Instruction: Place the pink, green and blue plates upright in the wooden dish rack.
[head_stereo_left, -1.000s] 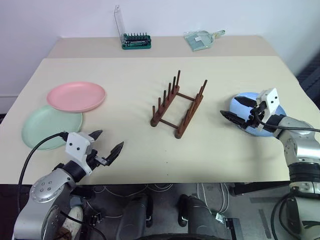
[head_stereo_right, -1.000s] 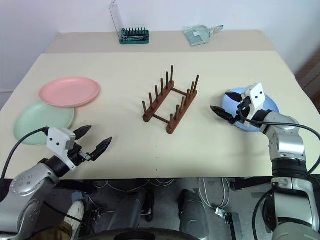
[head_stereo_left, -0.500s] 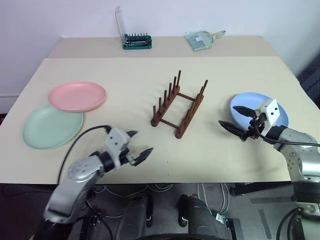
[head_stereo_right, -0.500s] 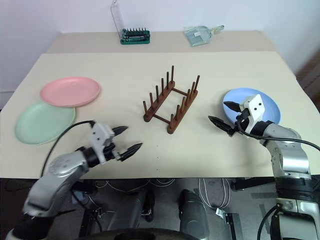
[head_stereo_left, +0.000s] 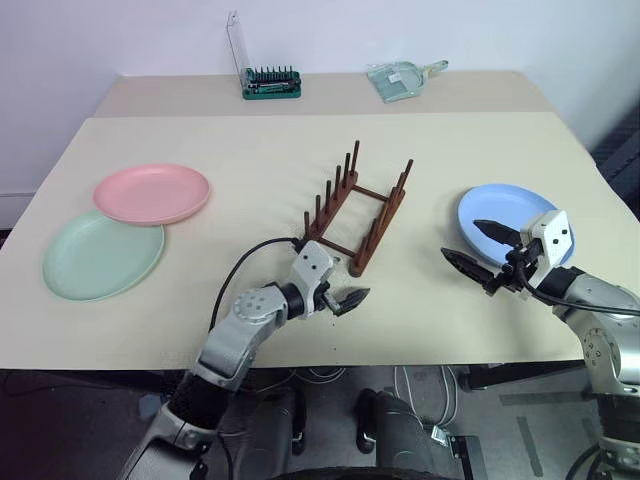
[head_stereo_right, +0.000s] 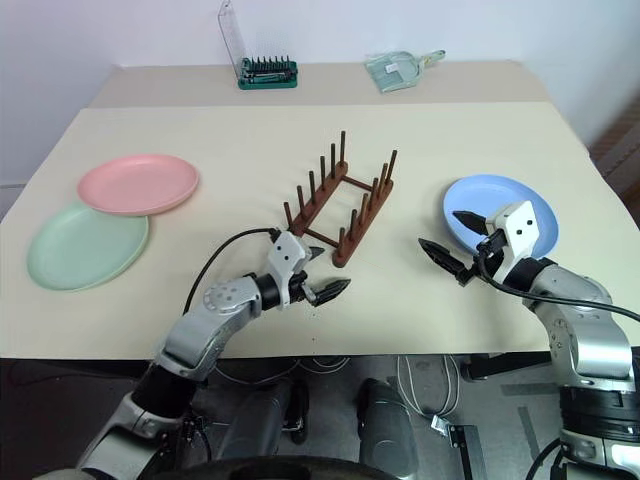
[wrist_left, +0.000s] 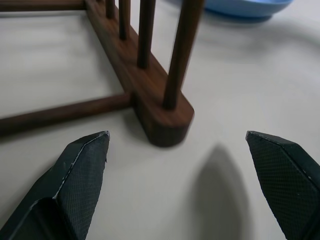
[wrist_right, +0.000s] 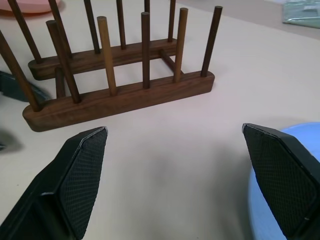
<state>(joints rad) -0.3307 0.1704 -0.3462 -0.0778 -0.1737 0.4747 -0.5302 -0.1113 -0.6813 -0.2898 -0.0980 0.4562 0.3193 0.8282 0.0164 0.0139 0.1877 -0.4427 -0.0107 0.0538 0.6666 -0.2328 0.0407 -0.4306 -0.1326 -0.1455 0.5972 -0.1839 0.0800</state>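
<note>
The wooden dish rack (head_stereo_left: 358, 215) stands mid-table with nothing between its pegs. The pink plate (head_stereo_left: 152, 193) lies flat at the left, its edge over the green plate (head_stereo_left: 102, 259). Flat on the right lies the blue plate (head_stereo_left: 510, 212). My left gripper (head_stereo_left: 345, 285) is open just in front of the rack's near end (wrist_left: 165, 112), not touching it. My right gripper (head_stereo_left: 462, 240) is open at the blue plate's near left edge, pointing toward the rack (wrist_right: 120, 95), and holds nothing.
A green screwdriver-bit holder (head_stereo_left: 272, 82) with a clear lid and a clear dustpan (head_stereo_left: 405, 77) sit on the back table. The front table edge (head_stereo_left: 400, 360) runs nearer to me than both grippers. Bare tabletop lies between the rack and the plates on either side.
My left gripper swept right from the front-left corner near the green plate to the rack's near end. The right gripper drew back slightly off the blue plate. Both stayed open.
</note>
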